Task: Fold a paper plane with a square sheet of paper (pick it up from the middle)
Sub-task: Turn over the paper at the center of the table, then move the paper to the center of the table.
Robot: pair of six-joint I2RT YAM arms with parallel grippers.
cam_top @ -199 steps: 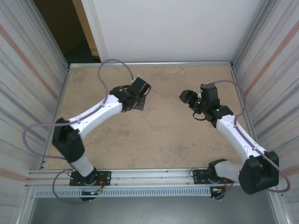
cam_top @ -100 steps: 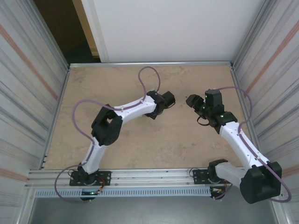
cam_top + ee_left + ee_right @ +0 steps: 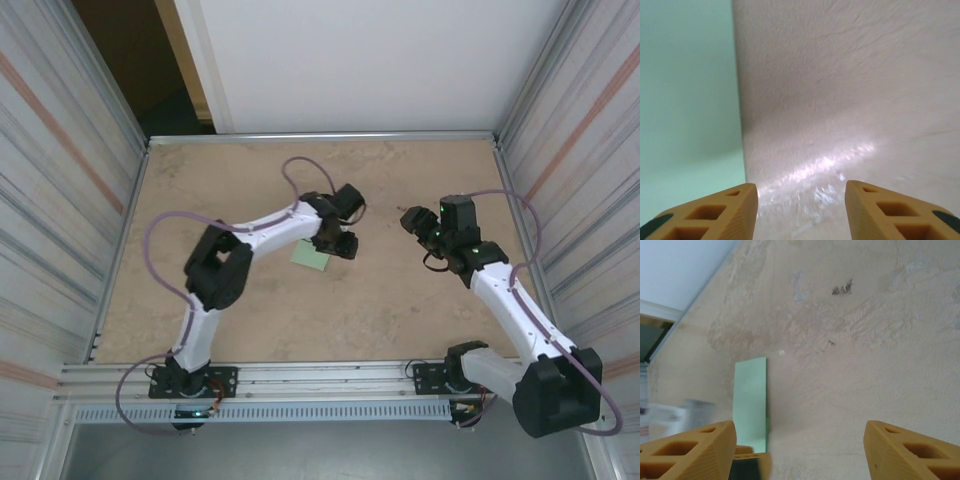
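The sheet of paper, pale mint green, lies flat on the table near the middle, partly under my left arm. In the left wrist view the sheet of paper covers the left side, its straight edge running down towards the left finger. My left gripper hovers at that edge, open, with bare table between the fingers. My right gripper stands open to the right of the paper, apart from it. From there the sheet of paper looks like a narrow green strip. The paper plane is out of view.
The tan table is fenced by a metal rail at the back and ribbed walls on both sides. A purple cable loops above the left arm. A dark smudge marks the tabletop.
My left arm has swung from the left towards the middle and its jaws have opened. The green paper now lies on the table beside it. My right gripper shifted slightly.
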